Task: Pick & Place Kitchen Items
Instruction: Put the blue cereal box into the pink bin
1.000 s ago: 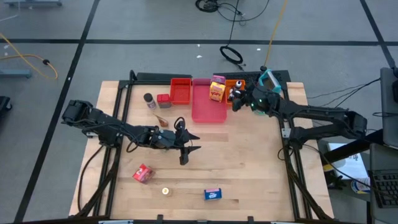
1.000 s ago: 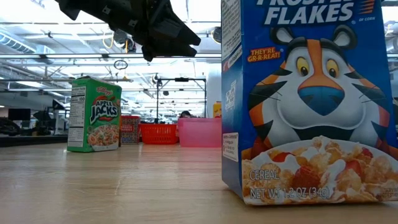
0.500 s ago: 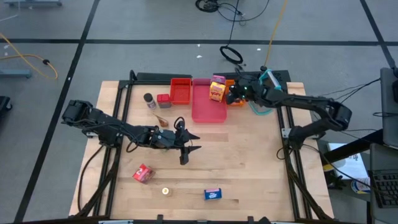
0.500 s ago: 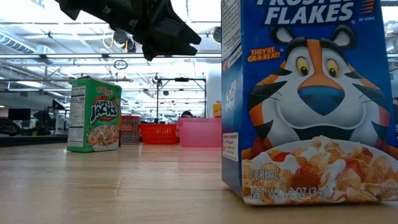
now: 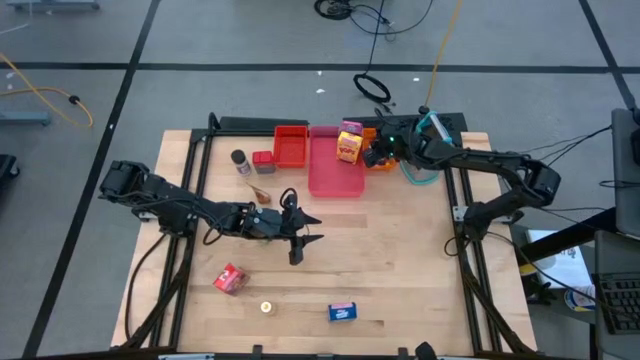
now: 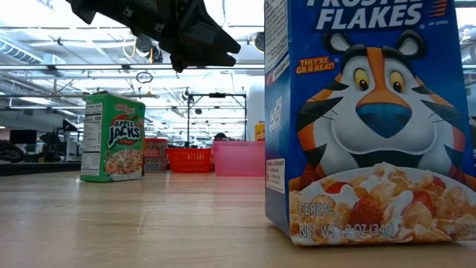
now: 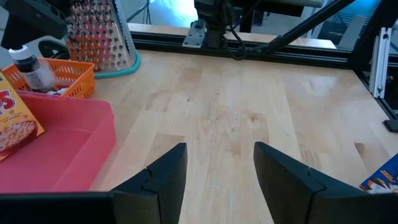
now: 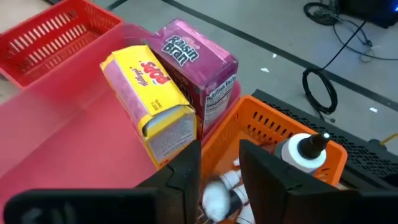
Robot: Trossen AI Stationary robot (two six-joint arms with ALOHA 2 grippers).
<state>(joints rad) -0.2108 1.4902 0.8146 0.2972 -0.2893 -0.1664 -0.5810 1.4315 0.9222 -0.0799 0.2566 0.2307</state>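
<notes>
Two arms work over a wooden tabletop (image 5: 400,260). Nearest the low camera stands a blue Frosted Flakes box (image 6: 368,119); a green Apple Jacks box (image 6: 113,136) stands farther back. Seen from above, a small round piece (image 5: 266,307) also lies near the front edge.

Mid-table, the left claw (image 5: 300,238) hovers above bare wood just as it did a second ago, its fingers a moderate width apart and empty.

At the far edge sit a red tray (image 5: 291,146), a pink tray (image 5: 335,170) and an orange tray (image 5: 378,148). A yellow box (image 8: 152,113) and a purple Raisin Bran box (image 8: 198,59) stand in the pink tray.

Over the last second the right arm has lowered the right claw (image 8: 219,171) over the orange tray, where a white bottle (image 8: 303,152) stands. Its fingers have parted slightly, with a small dark-and-white item (image 8: 219,199) just below them; whether they still touch it cannot be told. This looks like a release into the tray, so one more item is probably placed.
</notes>
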